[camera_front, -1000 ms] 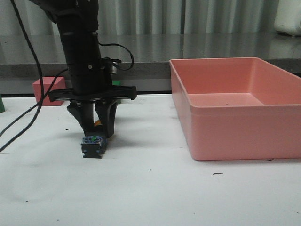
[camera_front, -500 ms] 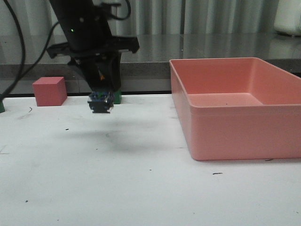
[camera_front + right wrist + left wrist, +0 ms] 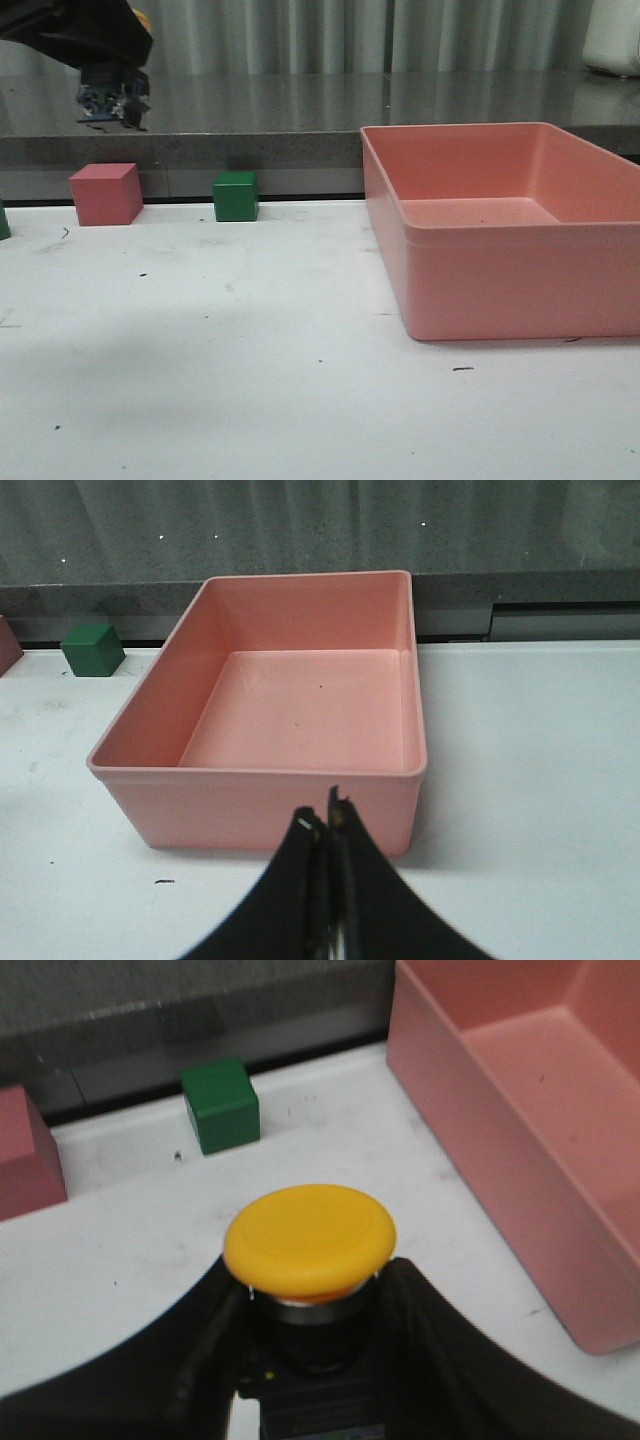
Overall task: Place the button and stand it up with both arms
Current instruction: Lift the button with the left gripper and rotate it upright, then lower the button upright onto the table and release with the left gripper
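My left gripper (image 3: pixel 108 75) is shut on the button (image 3: pixel 110 102) and holds it high above the table at the far upper left of the front view. In the left wrist view the button's yellow cap (image 3: pixel 309 1237) sits between the two black fingers (image 3: pixel 200 1350), with its black collar and dark base below it. My right gripper (image 3: pixel 325 825) is shut and empty, just in front of the pink bin (image 3: pixel 300 700). The right arm does not show in the front view.
A pink cube (image 3: pixel 105 193) and a green cube (image 3: pixel 235 195) stand at the table's back left edge. The large pink bin (image 3: pixel 510 280) fills the right side. A grey ledge runs behind the table.
My left gripper has lifted the button off the table and carried it up and to the left. The green cube, hidden before, now shows.
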`<state>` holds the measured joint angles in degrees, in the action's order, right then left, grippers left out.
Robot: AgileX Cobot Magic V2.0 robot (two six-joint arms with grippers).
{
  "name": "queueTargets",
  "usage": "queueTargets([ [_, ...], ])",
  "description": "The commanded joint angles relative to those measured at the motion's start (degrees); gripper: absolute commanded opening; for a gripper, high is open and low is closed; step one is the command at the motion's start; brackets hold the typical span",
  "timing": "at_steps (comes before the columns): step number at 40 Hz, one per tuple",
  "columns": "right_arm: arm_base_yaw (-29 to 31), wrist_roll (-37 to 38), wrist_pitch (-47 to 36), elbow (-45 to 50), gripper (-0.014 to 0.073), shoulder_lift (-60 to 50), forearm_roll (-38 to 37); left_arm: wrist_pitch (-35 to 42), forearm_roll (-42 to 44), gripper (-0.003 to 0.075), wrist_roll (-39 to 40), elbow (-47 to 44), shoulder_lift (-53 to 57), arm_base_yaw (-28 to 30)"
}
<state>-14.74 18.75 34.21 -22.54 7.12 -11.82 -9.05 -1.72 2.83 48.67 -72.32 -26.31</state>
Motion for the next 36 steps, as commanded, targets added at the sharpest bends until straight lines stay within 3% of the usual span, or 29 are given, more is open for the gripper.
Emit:
queueTargets([
  [1, 0.4, -0.6, -4.6, -1.5, -0.0061, 0.7, -1.2, 18.2, 0.0, 0.0146, -0.1, -6.0, 6.9, 0.1],
  [9, 0.4, -0.6, -4.6, -1.5, -0.0061, 0.7, -1.2, 35.5, 0.0, 0.0146, -0.1, -17.7, 10.7, 0.1],
  [17, 0.4, -0.6, -4.5, -1.5, -0.0061, 0.7, -1.2, 41.6, 0.0, 0.0146, -0.1, -20.0, 7.5, 0.1],
  [24, 0.4, -0.6, -4.5, -1.5, -0.0061, 0.7, -1.2, 47.5, 0.0, 0.0146, -0.1, -20.0, 0.0, 0.1],
  [36, 0.4, -0.6, -4.5, -1.5, -0.0061, 0.7, -1.2, 68.7, 0.0, 0.0147, -0.8, -20.0, -17.5, 0.1],
])
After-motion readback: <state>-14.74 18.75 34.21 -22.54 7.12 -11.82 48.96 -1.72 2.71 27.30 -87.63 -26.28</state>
